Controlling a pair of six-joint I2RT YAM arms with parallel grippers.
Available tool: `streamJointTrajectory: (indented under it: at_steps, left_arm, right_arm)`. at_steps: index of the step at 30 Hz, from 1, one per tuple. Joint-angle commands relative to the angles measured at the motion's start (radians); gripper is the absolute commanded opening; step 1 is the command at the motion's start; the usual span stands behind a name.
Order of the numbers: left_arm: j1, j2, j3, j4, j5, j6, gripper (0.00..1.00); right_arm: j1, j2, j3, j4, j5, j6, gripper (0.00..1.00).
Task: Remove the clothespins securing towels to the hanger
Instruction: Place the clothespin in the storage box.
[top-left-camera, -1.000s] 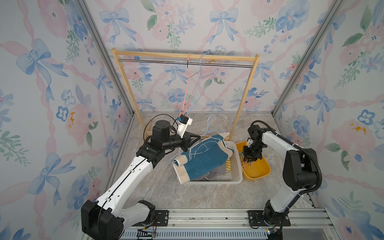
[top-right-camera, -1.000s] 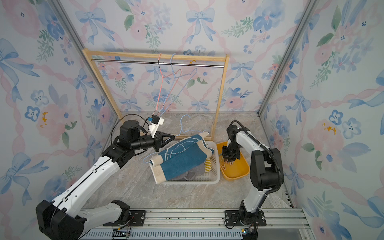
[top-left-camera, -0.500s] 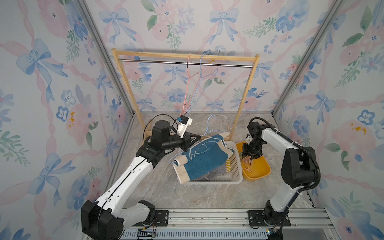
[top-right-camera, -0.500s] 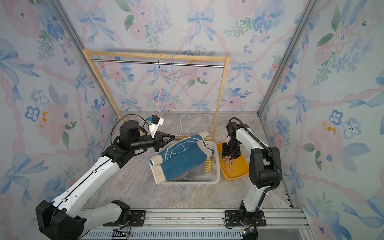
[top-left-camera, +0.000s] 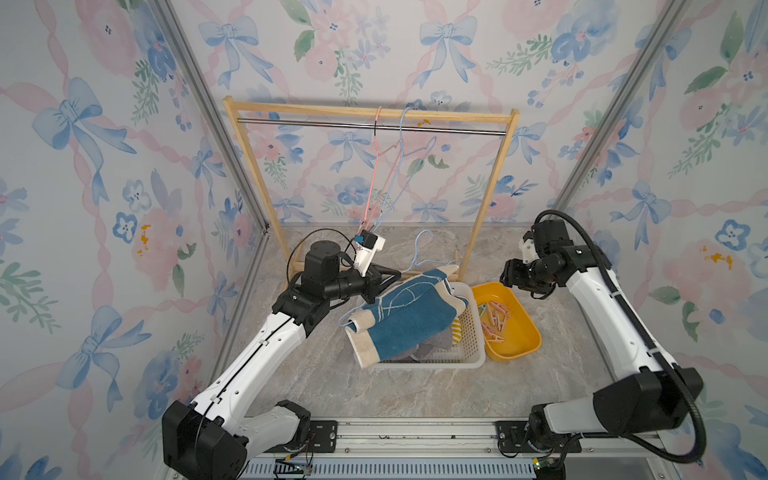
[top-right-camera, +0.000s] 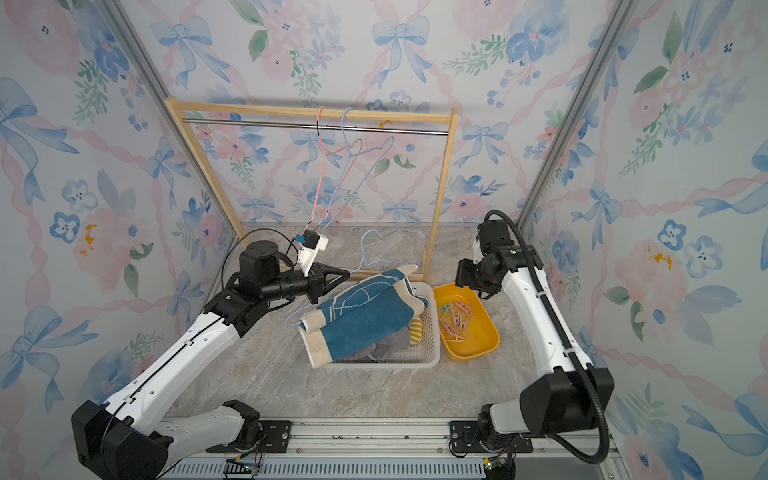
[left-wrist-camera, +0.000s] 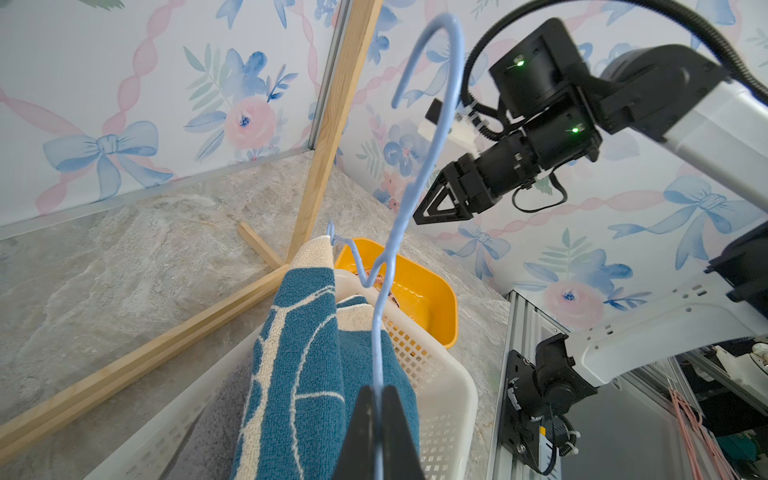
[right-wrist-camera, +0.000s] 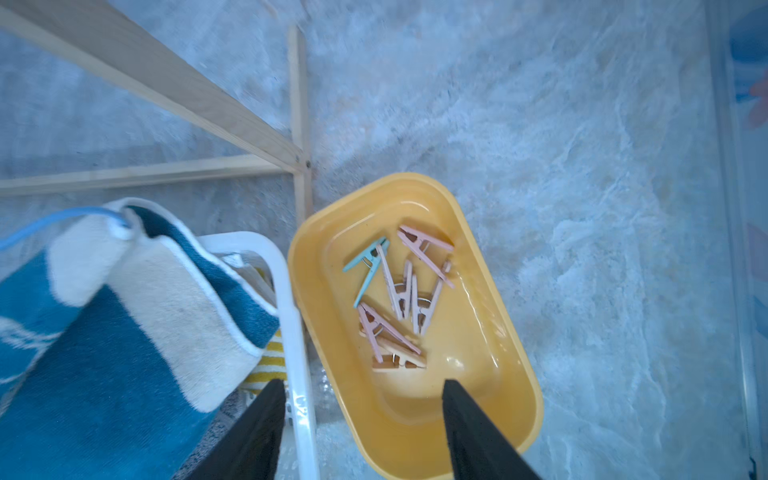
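Pink pegs (right-wrist-camera: 399, 299), plus 1 green, lie in the tub (right-wrist-camera: 316, 291); the right tool (right-wrist-camera: 363, 384) hangs above it, jaws wide, empty. The left tool (left-wrist-camera: 379, 390) pinches the hanger (left-wrist-camera: 456, 83) bearing the blue towel (left-wrist-camera: 299, 353) over the basket (left-wrist-camera: 440, 374).

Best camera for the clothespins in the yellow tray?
Right wrist: it looks straight down into the tray, so the clothespins show large and separate, one green among pink. Both top views show the clothespins as a small cluster. Left wrist shows the tray, its pins barely visible.
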Motion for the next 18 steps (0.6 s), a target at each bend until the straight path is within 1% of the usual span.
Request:
streamJointTrajectory:
  at_steps: [1, 5, 9, 11, 14, 18]
  left_arm:
    - [-0.008, -0.002, 0.021, 0.026, -0.003, 0.014, 0.00]
    - [-0.011, -0.004, 0.022, 0.025, -0.007, 0.014, 0.00]
    - [-0.011, 0.005, 0.024, 0.026, -0.005, 0.012, 0.00]
    - [-0.011, 0.002, 0.024, 0.025, -0.009, 0.009, 0.00]
    - [-0.011, -0.005, 0.021, 0.025, -0.023, 0.012, 0.00]
    - [-0.012, -0.005, 0.016, 0.025, -0.032, 0.014, 0.00]
  right_arm:
    - [-0.001, -0.147, -0.077, 0.188, -0.080, 0.060, 0.77]
    - [0.034, -0.283, -0.157, 0.355, -0.103, 0.090, 0.87]
    - [0.120, -0.339, -0.180, 0.441, -0.106, 0.030, 0.94]
    - [0.177, -0.355, -0.187, 0.466, -0.081, -0.013, 0.99]
    - [0.249, -0.367, -0.198, 0.505, -0.029, -0.063, 0.98]
    - [0.299, -0.364, -0.192, 0.534, 0.002, -0.092, 0.97]
